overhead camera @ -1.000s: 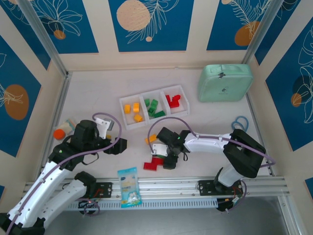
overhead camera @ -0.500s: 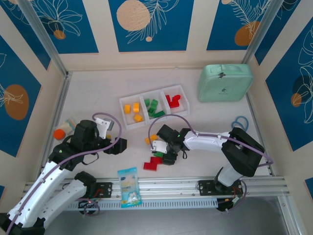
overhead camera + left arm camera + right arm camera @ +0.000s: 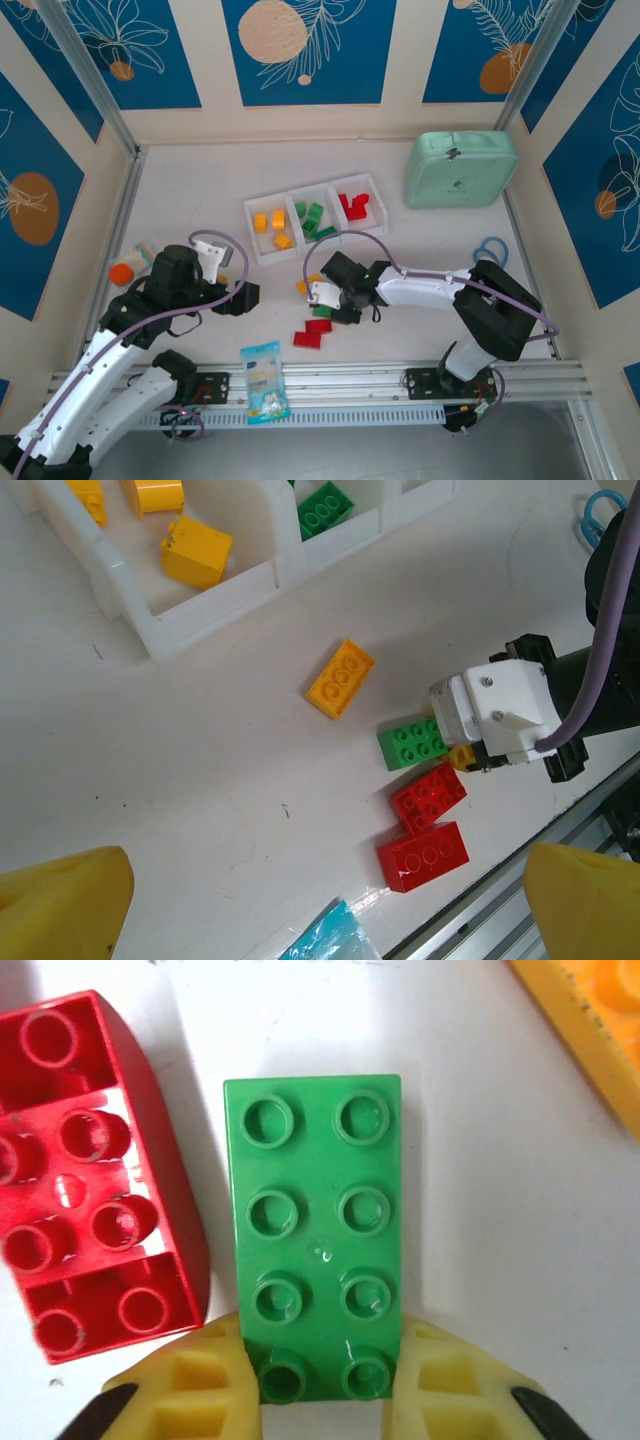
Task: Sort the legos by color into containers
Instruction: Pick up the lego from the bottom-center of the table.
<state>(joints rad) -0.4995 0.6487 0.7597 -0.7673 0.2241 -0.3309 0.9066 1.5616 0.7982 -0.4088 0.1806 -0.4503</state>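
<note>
On white tabletop (image 3: pixel 200 760), beside three-compartment tray (image 3: pixel 200 610), counts four loose legos (image 3: pixel 312 333): one yellow-orange brick (image 3: pixel 340 678), one green brick (image 3: pixel 412 742), two red bricks (image 3: pixel 428 796) (image 3: pixel 423 856). Pinches green brick's near end between fingers (image 3: pixel 440 1380) of right gripper (image 3: pixel 322 1375). Holds left gripper (image 3: pixel 322 900) spread wide, empty.

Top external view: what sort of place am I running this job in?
Probably a robot lab test booth, not a home: a white tabletop boxed in by blue leaf-print panels, an aluminium mounting rail along the near edge, and a white tray of sorted legos.
</note>
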